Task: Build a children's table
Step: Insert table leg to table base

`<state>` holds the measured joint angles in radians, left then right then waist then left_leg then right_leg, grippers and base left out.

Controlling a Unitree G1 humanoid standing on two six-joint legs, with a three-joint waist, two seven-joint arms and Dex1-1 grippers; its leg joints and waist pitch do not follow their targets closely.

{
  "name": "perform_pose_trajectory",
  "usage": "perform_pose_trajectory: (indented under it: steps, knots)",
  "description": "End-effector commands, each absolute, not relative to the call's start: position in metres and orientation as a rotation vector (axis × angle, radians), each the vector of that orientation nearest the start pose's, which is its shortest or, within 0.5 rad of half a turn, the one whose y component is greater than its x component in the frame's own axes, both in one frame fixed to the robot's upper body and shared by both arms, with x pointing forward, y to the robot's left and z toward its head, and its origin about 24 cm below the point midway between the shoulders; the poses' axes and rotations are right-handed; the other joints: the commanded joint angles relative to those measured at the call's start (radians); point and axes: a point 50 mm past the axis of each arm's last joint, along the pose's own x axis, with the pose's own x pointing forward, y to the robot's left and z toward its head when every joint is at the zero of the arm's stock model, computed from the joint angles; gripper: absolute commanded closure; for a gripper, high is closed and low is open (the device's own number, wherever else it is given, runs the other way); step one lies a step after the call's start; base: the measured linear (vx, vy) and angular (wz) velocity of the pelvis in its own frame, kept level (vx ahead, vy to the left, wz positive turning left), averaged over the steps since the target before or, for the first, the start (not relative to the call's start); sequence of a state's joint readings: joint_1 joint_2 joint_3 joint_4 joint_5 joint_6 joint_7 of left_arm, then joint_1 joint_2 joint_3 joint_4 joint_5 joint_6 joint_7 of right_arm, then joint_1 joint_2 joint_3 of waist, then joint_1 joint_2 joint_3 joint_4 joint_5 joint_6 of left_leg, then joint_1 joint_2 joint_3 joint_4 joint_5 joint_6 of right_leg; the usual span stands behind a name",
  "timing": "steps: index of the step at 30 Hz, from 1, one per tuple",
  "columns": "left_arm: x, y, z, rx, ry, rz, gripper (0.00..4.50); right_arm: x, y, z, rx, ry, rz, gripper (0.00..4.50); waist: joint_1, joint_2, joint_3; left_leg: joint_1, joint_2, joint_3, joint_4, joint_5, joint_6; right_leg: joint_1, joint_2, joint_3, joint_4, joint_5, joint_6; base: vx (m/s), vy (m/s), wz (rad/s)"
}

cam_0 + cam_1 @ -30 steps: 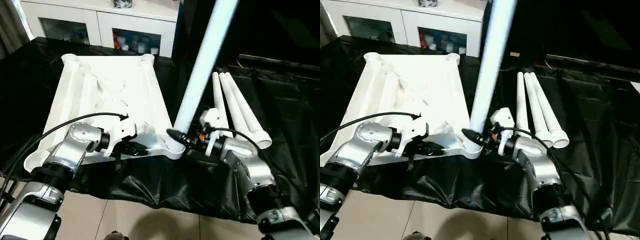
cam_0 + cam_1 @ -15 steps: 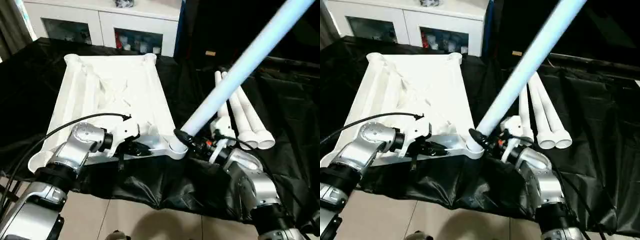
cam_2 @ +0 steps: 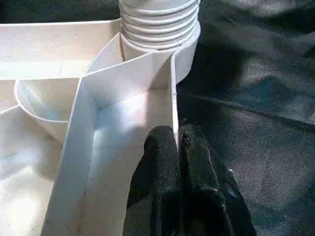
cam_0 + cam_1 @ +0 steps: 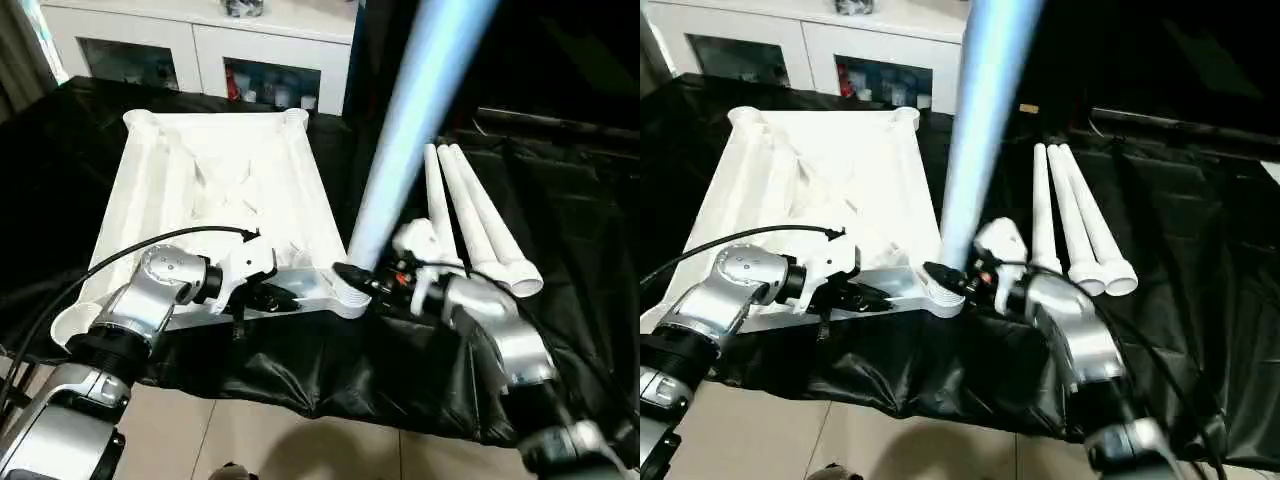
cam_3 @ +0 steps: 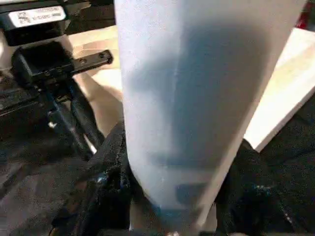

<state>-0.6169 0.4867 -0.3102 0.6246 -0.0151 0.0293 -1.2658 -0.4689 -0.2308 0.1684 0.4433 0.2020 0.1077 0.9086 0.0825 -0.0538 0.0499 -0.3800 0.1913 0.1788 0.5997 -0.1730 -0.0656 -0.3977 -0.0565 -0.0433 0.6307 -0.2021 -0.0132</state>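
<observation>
At the tabletop's (image 4: 225, 190) near five-o'clock corner socket (image 4: 350, 297), the leg (image 4: 405, 150) stands nearly upright again after leaning toward two o'clock, so seating continues. The right gripper (image 4: 372, 282) grasps its base; the left gripper (image 3: 178, 152) pinches the tabletop's rim.

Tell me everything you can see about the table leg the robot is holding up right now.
The leg is a long, smooth white plastic tube, standing nearly upright with a slight lean, its top running out of the picture. Its ribbed lower end sits in the near right corner socket of the upturned tabletop. The right gripper is closed around it just above the socket, one black finger on each side. Three more legs lie on the black cloth beside it.
</observation>
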Motion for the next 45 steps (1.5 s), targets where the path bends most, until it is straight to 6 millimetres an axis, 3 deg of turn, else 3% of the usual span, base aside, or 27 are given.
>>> perform_pose_trajectory:
  steps: [1, 9, 10, 17, 20, 24, 27, 29, 30, 32, 34, 36, 38, 39, 41, 42, 45]
  knots:
    - [0.318, 0.154, 0.073, 0.512, 0.411, -1.402, 4.5, 0.298, -0.103, 0.026, -0.053, 0.354, 1.155, 2.64, -0.007, 0.012, -0.054, 0.025, 0.049, -0.017, -0.087, -0.286, -0.022, 0.032, -0.087, 0.049, -0.084, -0.236, -0.192, 0.0, 0.0, 0.0]
    - [0.313, 0.157, 0.078, 0.518, 0.417, -1.47, 4.5, 0.29, -0.105, 0.025, -0.038, 0.346, 1.272, 2.64, 0.001, 0.014, -0.058, 0.025, 0.048, -0.013, -0.084, -0.241, -0.004, 0.038, -0.087, 0.048, -0.078, -0.149, -0.212, 0.0, 0.0, 0.0]
    - [0.312, 0.158, 0.079, 0.523, 0.416, -1.483, 4.5, 0.287, -0.106, 0.025, -0.042, 0.346, 1.295, 2.64, 0.003, 0.02, -0.057, 0.026, 0.048, -0.014, -0.084, -0.245, -0.005, 0.038, -0.086, 0.048, -0.077, -0.149, -0.214, 0.0, 0.0, 0.0]
    - [0.31, 0.159, 0.081, 0.531, 0.448, -1.535, 4.5, 0.279, -0.103, 0.023, -0.062, 0.346, 1.382, 2.64, 0.004, 0.021, -0.054, 0.029, 0.049, -0.016, -0.09, -0.3, -0.021, 0.035, -0.086, 0.048, -0.082, -0.198, -0.217, 0.0, 0.0, 0.0]
    - [0.316, 0.161, 0.081, 0.552, 0.445, -1.463, 4.5, 0.287, -0.105, 0.022, -0.066, 0.323, 1.272, 2.64, 0.003, 0.022, -0.052, 0.032, 0.049, -0.017, -0.092, -0.324, -0.03, 0.033, -0.086, 0.048, -0.085, -0.226, -0.215, 0.0, 0.0, 0.0]
    - [0.326, 0.159, 0.084, 0.536, 0.43, -1.341, 4.5, 0.309, -0.104, 0.024, -0.065, 0.298, 1.056, 2.64, -0.007, 0.022, -0.04, 0.045, 0.047, -0.027, -0.093, -0.446, -0.062, 0.021, -0.096, 0.048, -0.105, -0.47, -0.176, 0.0, 0.0, 0.0]
    - [0.334, 0.153, 0.086, 0.522, 0.414, -1.22, 4.5, 0.331, -0.102, 0.031, -0.006, 0.288, 0.863, 2.64, -0.022, 0.02, -0.041, 0.037, 0.044, -0.039, -0.098, -0.455, -0.079, 0.025, -0.1, 0.042, -0.111, -0.559, -0.138, 0.0, 0.0, 0.0]
    - [0.336, 0.147, 0.088, 0.524, 0.399, -1.165, 4.5, 0.339, -0.101, 0.033, 0.012, 0.288, 0.788, 2.64, -0.032, 0.021, -0.045, 0.034, 0.045, -0.04, -0.097, -0.437, -0.078, 0.026, -0.098, 0.041, -0.108, -0.511, -0.144, 0.0, 0.0, 0.0]
    - [0.336, 0.147, 0.088, 0.524, 0.399, -1.165, 4.5, 0.339, -0.101, 0.033, 0.012, 0.288, 0.788, 2.64, -0.032, 0.021, -0.049, 0.029, 0.046, -0.037, -0.097, -0.399, -0.07, 0.03, -0.096, 0.043, -0.104, -0.439, -0.157, 0.0, 0.0, 0.0]
    - [0.337, 0.127, 0.091, 0.505, 0.367, -1.082, 4.5, 0.344, -0.098, 0.03, -0.011, 0.323, 0.718, 2.64, -0.035, 0.01, -0.053, 0.023, 0.05, -0.028, -0.095, -0.341, -0.058, 0.036, -0.094, 0.047, -0.091, -0.331, -0.186, 0.0, 0.0, 0.0]
    - [0.335, 0.104, 0.091, 0.481, 0.346, -1.028, 4.5, 0.345, -0.097, 0.024, -0.014, 0.363, 0.667, 2.64, -0.031, 0.004, -0.053, 0.023, 0.044, -0.017, -0.086, -0.28, -0.032, 0.035, -0.09, 0.047, -0.091, -0.266, -0.205, 0.0, 0.0, 0.0]
    - [0.333, 0.094, 0.087, 0.486, 0.346, -1.03, 4.5, 0.344, -0.095, 0.021, 0.007, 0.375, 0.659, 2.64, -0.023, 0.008, -0.057, 0.023, 0.042, -0.014, -0.08, -0.231, -0.013, 0.037, -0.088, 0.047, -0.088, -0.21, -0.208, 0.0, 0.0, 0.0]
    - [0.332, 0.091, 0.083, 0.492, 0.357, -1.028, 4.5, 0.345, -0.092, 0.02, 0.017, 0.377, 0.655, 2.64, -0.022, 0.004, -0.061, 0.017, 0.039, -0.012, -0.079, -0.183, 0.003, 0.046, -0.082, 0.045, -0.08, -0.125, -0.213, 0.052, -0.01, 0.0]
    - [0.333, 0.091, 0.08, 0.501, 0.373, -1.028, 4.5, 0.344, -0.09, 0.019, 0.019, 0.377, 0.659, 2.64, -0.023, 0.008, -0.063, 0.017, 0.038, -0.011, -0.078, -0.163, 0.012, 0.046, -0.082, 0.044, -0.076, -0.083, -0.222, 0.0, 0.0, 0.0]
    - [0.332, 0.092, 0.077, 0.518, 0.385, -1.036, 4.5, 0.344, -0.088, 0.019, 0.022, 0.377, 0.663, 2.64, -0.023, 0.007, -0.058, 0.02, 0.038, -0.01, -0.08, -0.181, 0.019, 0.046, -0.082, 0.043, -0.082, -0.103, -0.226, 0.0, 0.0, 0.0]
    - [0.331, 0.093, 0.075, 0.518, 0.397, -1.045, 4.5, 0.344, -0.086, 0.019, 0.029, 0.377, 0.662, 2.64, -0.022, 0.012, -0.057, 0.022, 0.039, -0.011, -0.081, -0.195, 0.015, 0.044, -0.083, 0.043, -0.084, -0.124, -0.225, 0.0, 0.0, 0.0]
    - [0.33, 0.094, 0.075, 0.525, 0.408, -1.042, 4.5, 0.346, -0.084, 0.019, 0.034, 0.378, 0.654, 2.64, -0.028, 0.012, -0.052, 0.027, 0.043, -0.015, -0.088, -0.271, -0.012, 0.038, -0.082, 0.042, -0.093, -0.234, -0.206, 0.0, 0.0, 0.0]
